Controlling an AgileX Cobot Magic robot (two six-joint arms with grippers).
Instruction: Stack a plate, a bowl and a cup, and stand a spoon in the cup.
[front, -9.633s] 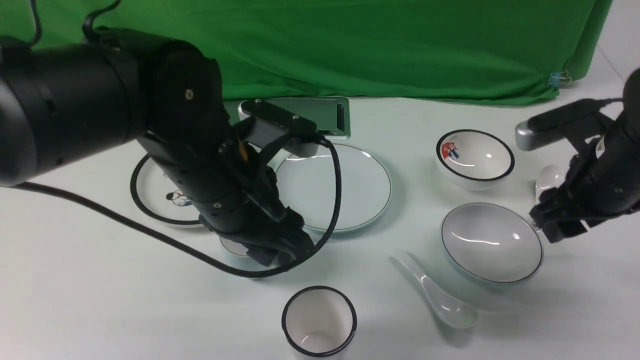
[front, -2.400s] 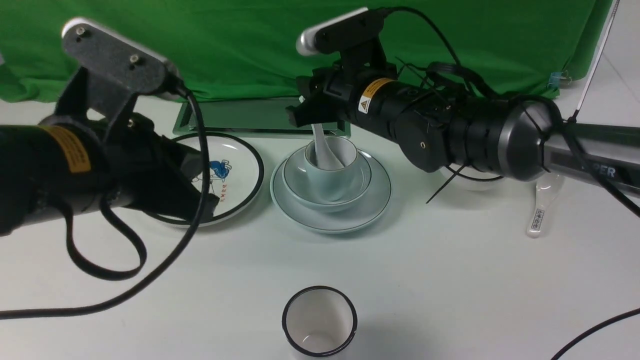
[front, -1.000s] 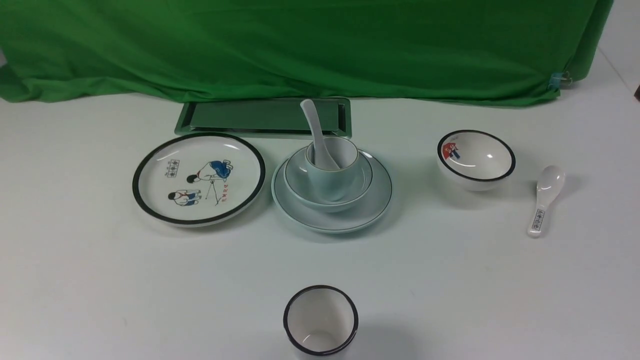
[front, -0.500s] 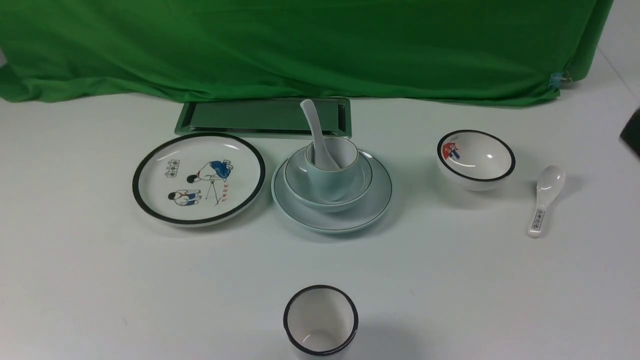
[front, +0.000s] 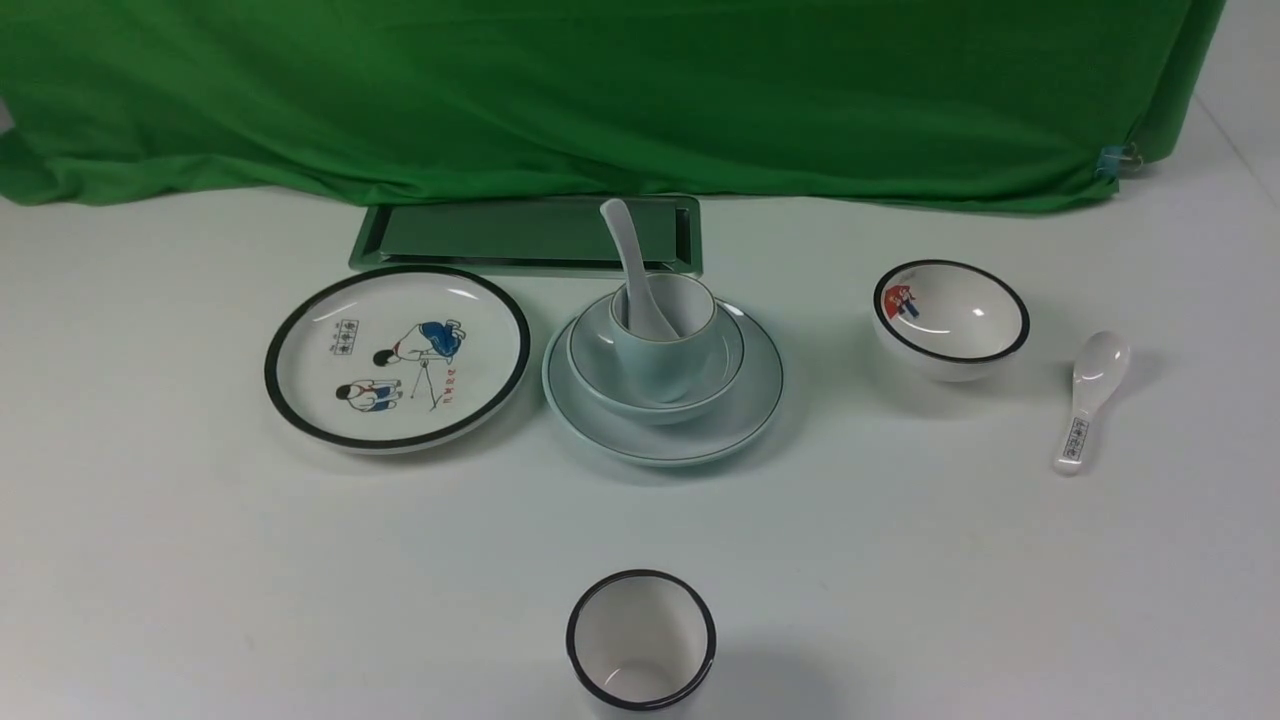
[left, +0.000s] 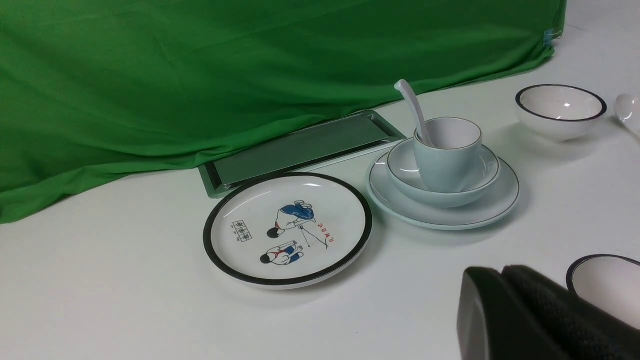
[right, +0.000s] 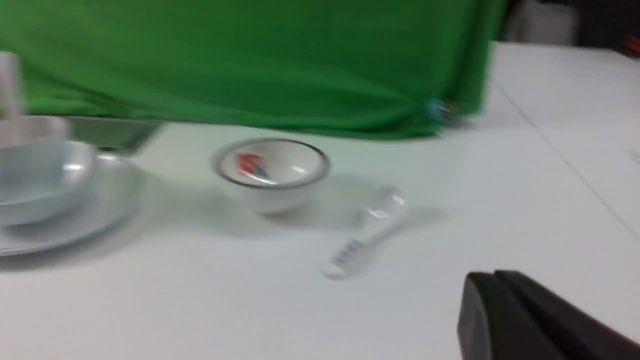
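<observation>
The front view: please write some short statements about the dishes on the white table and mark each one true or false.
1. The pale bluish-white cup stands in the wide pale bluish-white bowl, which sits on the plain pale plate. True.
2. The plain glossy white ceramic spoon lies flat on the table. False: it stands in the cup, its handle leaning up toward the green cloth.
3. The white spoon with a printed handle lies beside the small black-rimmed bowl with a red-blue picture. True.
4. The cup with a thick black rim sits on the cartoon plate. False: it stands alone on the table, nearest the camera.
5. A gripper holds the stack. False: no gripper touches it.
</observation>
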